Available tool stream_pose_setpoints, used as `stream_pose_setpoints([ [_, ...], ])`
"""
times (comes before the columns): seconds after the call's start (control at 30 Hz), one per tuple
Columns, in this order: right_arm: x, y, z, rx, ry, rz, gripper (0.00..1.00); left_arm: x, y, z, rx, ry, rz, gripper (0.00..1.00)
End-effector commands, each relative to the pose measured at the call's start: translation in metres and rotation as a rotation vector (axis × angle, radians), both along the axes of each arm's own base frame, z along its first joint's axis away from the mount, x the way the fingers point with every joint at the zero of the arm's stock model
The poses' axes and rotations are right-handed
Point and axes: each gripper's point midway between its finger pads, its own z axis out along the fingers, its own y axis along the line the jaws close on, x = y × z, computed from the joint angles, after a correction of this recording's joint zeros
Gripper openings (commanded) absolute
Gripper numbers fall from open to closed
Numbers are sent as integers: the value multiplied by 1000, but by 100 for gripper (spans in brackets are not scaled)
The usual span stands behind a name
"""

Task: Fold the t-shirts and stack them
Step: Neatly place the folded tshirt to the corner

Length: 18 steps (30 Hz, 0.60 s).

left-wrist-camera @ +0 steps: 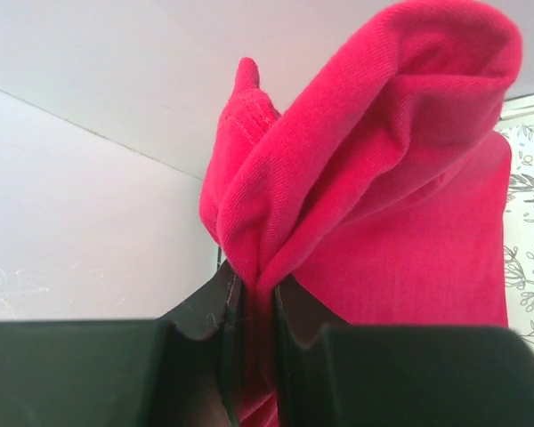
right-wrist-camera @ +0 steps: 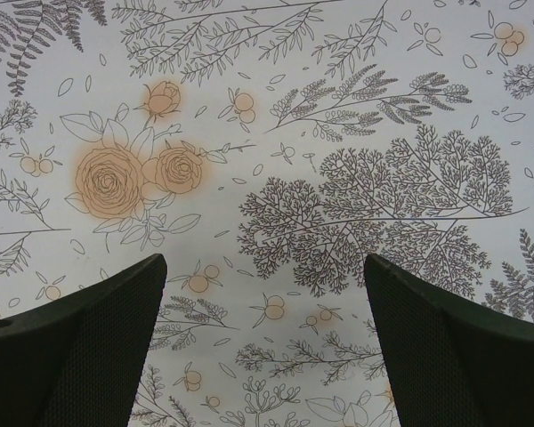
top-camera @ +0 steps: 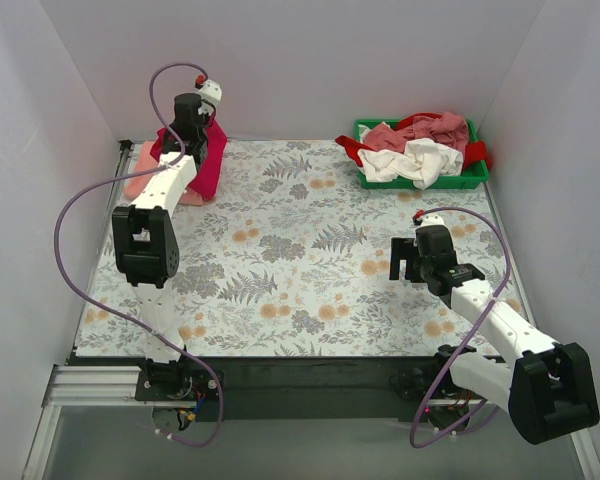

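A crimson-red t-shirt (top-camera: pixel 208 160) hangs bunched at the table's far left corner, over a salmon-pink one (top-camera: pixel 140 185) lying on the cloth. My left gripper (top-camera: pixel 192 128) is shut on a fold of the crimson shirt (left-wrist-camera: pixel 365 196) and holds it up off the table; in the left wrist view the jaws pinch the cloth between them. My right gripper (top-camera: pixel 408 262) is open and empty, low over the patterned cloth at the right; its fingers (right-wrist-camera: pixel 80 347) stand wide apart. White, dusty-pink and red tees (top-camera: pixel 420 150) lie heaped in the bin.
A green plastic bin (top-camera: pixel 475 180) stands at the far right corner. A floral tablecloth (top-camera: pixel 300 260) covers the table. White walls close in on the left, back and right. Purple cables loop from both arms.
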Motion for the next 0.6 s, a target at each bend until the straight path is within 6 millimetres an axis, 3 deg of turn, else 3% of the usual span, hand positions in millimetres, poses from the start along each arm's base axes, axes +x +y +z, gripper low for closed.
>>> stream_pose_setpoints([
  [0.0,15,8,17,26,-53,28,97,-17,14,80,-34,-160,4,0],
  [0.27,16,9,13,21,-38,33,97,-3,27,40,-55,-103,11,0],
  [0.5,17,7,11,4,-26,26,97,13,53,11,-78,-85,53,0],
  [0.57,17,6,10,1,-22,23,97,21,51,-5,-89,-68,39,0],
])
